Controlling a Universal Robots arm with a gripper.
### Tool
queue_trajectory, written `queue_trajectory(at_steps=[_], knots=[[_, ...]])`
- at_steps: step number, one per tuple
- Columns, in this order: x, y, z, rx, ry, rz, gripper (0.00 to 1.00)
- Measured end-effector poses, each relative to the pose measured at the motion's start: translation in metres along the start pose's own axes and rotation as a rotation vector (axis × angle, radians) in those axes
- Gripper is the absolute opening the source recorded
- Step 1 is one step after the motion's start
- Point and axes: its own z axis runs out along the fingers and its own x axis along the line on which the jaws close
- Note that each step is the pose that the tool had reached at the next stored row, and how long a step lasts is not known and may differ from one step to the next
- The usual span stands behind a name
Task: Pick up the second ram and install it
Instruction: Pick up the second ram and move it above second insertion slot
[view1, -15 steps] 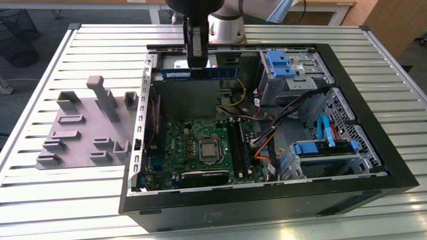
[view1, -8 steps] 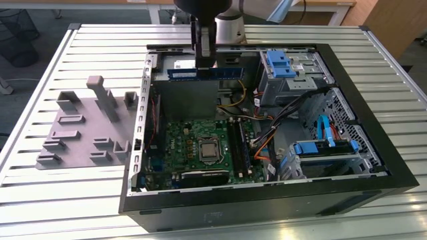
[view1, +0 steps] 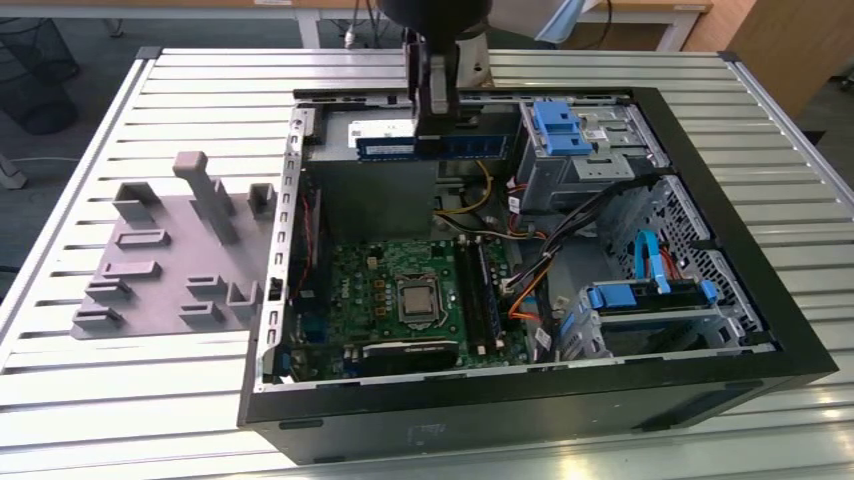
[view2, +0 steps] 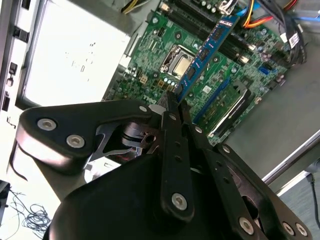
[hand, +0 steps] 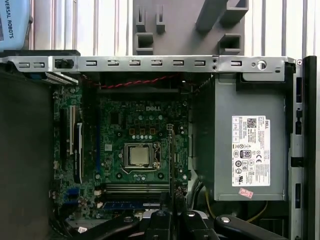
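My gripper hangs over the middle of the open computer case, above the motherboard. It is shut on the second ram, a narrow blue strip with black chips. In the second wrist view the ram sticks out from between the closed fingers toward the green motherboard. In the first wrist view the ram shows edge-on as a thin line above the gripper. The black memory slots lie beside the processor socket, well below the ram.
A grey plastic multi-slot fixture stands on the slatted table at the exterior view's left of the case. Drive cages with blue latches and loose cables crowd the case at the exterior view's right. The power supply sits beside the motherboard.
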Motion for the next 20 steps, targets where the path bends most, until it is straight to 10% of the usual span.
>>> queue_trajectory(at_steps=[20], knots=[[-0.0002,-0.0424,0.0004,0.0001,0.0,0.005,0.14]])
